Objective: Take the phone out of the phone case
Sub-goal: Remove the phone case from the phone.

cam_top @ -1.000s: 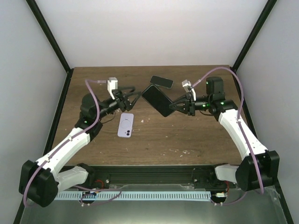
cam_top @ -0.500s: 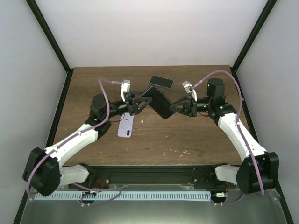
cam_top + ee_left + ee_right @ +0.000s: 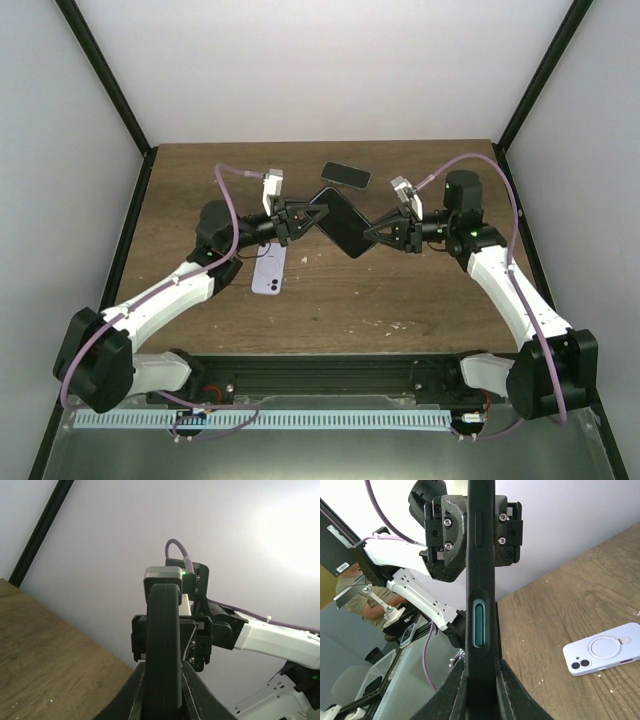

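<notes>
A black phone case (image 3: 338, 222) hangs in the air above the middle of the table, held between both arms. A teal strip of the phone (image 3: 479, 625) shows through a side cutout in the case. My left gripper (image 3: 300, 218) is shut on the case's left corner. In the left wrist view the case's edge (image 3: 163, 630) stands upright, pinched in the left gripper (image 3: 163, 672). My right gripper (image 3: 375, 234) is shut on the opposite lower-right corner. In the right wrist view the right gripper (image 3: 481, 667) presses both faces of the case (image 3: 480, 570).
A lilac phone (image 3: 269, 268) lies back-up on the wooden table (image 3: 400, 290) under the left arm, and shows as the lilac phone (image 3: 605, 648) in the right wrist view. A second dark phone (image 3: 346, 176) lies flat near the table's back edge.
My left arm has swung right to the held case and its jaws have closed on the left corner. The right gripper kept its grip and shifted slightly towards the front.
</notes>
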Motion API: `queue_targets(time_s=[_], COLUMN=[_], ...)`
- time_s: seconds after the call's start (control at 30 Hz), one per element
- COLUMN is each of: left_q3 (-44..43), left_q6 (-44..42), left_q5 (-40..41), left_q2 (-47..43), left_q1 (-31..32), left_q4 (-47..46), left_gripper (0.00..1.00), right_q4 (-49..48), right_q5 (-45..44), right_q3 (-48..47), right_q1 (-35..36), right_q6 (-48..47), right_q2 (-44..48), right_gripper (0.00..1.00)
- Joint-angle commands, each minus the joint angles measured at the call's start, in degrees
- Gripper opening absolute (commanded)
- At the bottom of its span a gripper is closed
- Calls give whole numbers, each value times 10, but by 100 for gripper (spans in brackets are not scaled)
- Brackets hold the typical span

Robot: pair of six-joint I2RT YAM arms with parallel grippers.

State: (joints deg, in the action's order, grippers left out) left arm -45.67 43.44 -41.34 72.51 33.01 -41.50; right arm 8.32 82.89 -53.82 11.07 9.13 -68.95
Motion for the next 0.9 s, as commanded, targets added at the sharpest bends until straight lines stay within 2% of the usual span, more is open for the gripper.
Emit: queue_targets(time_s=[0.0,0.13,0.23,0.27,0.3,0.37,0.4,0.47,0.57,0.67,0.87], left_q3=[-15,-14,-16,-20,-25,-42,-50,-62,-83,-70,-29], left_q6=[-1,-14,-33,-40,-49,-72,-89,-130,-221,-245,-274], left_q5=[-17,-26,-51,-68,-89,-139,-164,-208,-241,-242,-262], left_q2=[5,-6,-25,-31,-36,-45,-49,-60,-79,-108,-141], left_q1=[2,1,-6,-12,-22,-41,-51,-66,-71,-70,-71], left_q4=[-31,-3,40,61,83,138,172,259,383,397,399], left_gripper=[11,5,3,2,1,1,1,1,0,0,0], right_q4=[-21,-7,34,69,125,248,310,436,543,578,486], right_q5=[9,-5,-13,-17,-23,-52,-69,-110,-167,-216,-303], right_q3=[-2,-1,-8,-20,-36,-76,-91,-118,-137,-143,-78], right_q1=[0,0,0,0,0,0,0,2,17,52,142], right_q6=[6,-10,-56,-99,-152,-318,-382,-517,-623,-641,-568], right_q2=[15,20,27,26,23,16,12,5,-4,-4,46], right_gripper=[1,3,35,48,54,59,66,71,73,71,64])
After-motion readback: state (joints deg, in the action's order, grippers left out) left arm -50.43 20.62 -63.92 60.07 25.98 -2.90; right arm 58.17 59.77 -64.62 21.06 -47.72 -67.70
